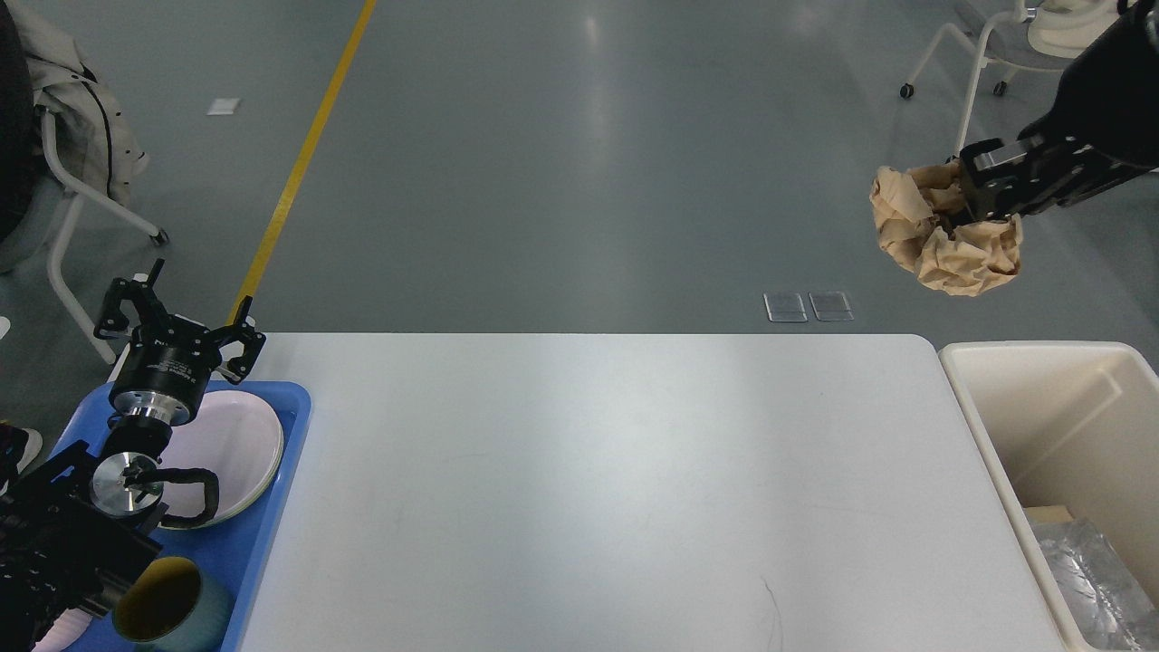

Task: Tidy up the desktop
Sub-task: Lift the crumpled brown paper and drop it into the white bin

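Observation:
The white desktop point(598, 489) fills the lower middle of the head view, its middle bare. My right gripper point(962, 201) is shut on a crumpled tan paper ball point(942, 244) and holds it high in the air at the upper right, above the far end of the cream bin point(987, 398). My left gripper point(172, 317) is open and empty, raised over the far end of the blue tray point(272, 507) at the left.
The blue tray holds a white plate point(240, 444) and a teal cup point(167, 611). The cream bin right of the table holds crumpled silver foil point(1091, 570). Chairs stand on the grey floor at far left point(81, 199) and far right point(1023, 54).

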Controlling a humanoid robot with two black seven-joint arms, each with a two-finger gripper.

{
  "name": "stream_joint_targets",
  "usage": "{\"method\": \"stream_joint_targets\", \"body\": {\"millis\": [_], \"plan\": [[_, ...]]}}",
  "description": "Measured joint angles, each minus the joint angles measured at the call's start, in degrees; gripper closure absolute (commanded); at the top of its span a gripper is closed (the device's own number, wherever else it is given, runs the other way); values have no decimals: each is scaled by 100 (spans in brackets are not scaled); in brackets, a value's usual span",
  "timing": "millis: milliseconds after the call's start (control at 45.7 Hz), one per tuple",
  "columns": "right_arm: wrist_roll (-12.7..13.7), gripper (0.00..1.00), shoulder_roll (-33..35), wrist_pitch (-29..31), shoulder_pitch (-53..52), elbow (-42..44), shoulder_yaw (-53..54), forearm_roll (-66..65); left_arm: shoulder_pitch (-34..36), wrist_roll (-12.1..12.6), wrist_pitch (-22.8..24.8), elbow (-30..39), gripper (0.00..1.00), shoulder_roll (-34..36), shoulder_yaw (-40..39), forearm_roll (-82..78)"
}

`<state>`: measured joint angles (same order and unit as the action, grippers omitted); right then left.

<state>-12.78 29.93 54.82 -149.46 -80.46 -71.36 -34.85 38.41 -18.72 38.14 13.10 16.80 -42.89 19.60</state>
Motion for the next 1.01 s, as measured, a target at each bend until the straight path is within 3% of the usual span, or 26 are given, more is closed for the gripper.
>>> {"method": "stream_joint_targets", "body": {"millis": [109,241,394,504,679,701,723,744,766,1007], "plan": [[20,100,65,-345,86,110,-480,-315,0,0,0,0,0,-1,0,0],[43,100,472,-1935,1066,797,-1578,-1081,1,0,0,-1,0,-1,5,0],[56,100,1009,-3447,3582,2569,-1641,-1004,7,0,0,0,0,-2,9,0],[55,100,1091,-4457,5567,3831,-1066,43,10,0,0,1,0,-2,9,0],[57,100,836,-5173,8624,5378,251,1367,10,0,0,0,0,-2,10,0],[68,91,771,-5196,9018,5496,476,1428,11,0,0,0,0,-2,10,0],[87,54,700,-5218,9418,5606,787,1468,11,0,0,-2,0,0,10,1],[101,5,671,-5240,9588,5670,951,1480,10,0,0,-2,0,0,10,0],[111,0,649,-5260,9731,5727,1097,1490,9,0,0,-1,0,-1,10,0],[138,0,535,-5316,10328,5992,2123,1550,3,0,0,0,0,-2,10,0]]}}
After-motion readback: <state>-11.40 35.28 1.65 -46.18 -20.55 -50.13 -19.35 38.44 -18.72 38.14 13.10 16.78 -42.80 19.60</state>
